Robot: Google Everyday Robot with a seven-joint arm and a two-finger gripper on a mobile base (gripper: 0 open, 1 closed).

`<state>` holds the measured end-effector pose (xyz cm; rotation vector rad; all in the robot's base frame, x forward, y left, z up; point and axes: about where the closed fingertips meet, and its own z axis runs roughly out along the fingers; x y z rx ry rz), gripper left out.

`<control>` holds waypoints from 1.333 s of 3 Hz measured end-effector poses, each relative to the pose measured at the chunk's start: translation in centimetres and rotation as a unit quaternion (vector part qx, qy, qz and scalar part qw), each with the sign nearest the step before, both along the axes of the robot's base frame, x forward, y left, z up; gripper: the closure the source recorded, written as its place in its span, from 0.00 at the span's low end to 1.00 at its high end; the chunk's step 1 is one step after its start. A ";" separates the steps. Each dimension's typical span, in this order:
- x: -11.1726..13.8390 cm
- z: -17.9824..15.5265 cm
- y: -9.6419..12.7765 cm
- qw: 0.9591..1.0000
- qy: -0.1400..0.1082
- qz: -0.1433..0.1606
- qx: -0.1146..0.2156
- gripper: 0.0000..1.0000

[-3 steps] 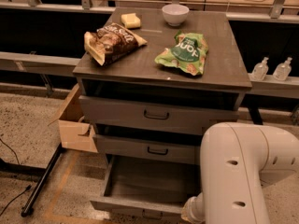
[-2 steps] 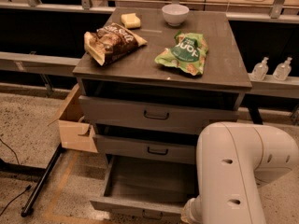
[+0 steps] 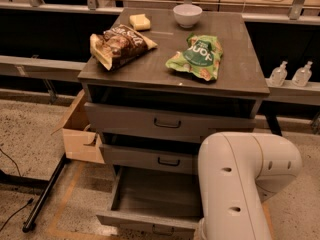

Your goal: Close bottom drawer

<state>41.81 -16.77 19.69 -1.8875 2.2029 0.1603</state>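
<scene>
Bottom drawer (image 3: 150,198) pulled out, bare floor showing; gripper hidden below arm (image 3: 235,184).

The bottom drawer (image 3: 150,223) shows matt grey-brown wood, like the smooth-topped desk (image 3: 150,66). The brown bag (image 3: 119,44) and green bag (image 3: 197,56) gleam like crinkled foil. The arm shell (image 3: 240,184) is smooth white plastic; the end effector is out of view.

On the tabletop (image 3: 150,69) the bowl (image 3: 187,15) sits at the back, with the left bag (image 3: 119,45) and the right bag (image 3: 197,56) in front of it. Below, the bottom drawer (image 3: 150,204) sticks out past the middle drawer (image 3: 145,157). The arm (image 3: 240,179) stands before the bottom drawer's right end. The gripper is out of sight under the arm.
</scene>
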 end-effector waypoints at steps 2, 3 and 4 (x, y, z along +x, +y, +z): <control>2.5 -1.5 0.8 0.998 -0.059 0.009 0.002 1.00; 4.6 -1.4 1.9 0.995 -0.099 0.015 0.025 1.00; 6.8 -1.1 3.2 0.989 -0.137 0.022 0.049 1.00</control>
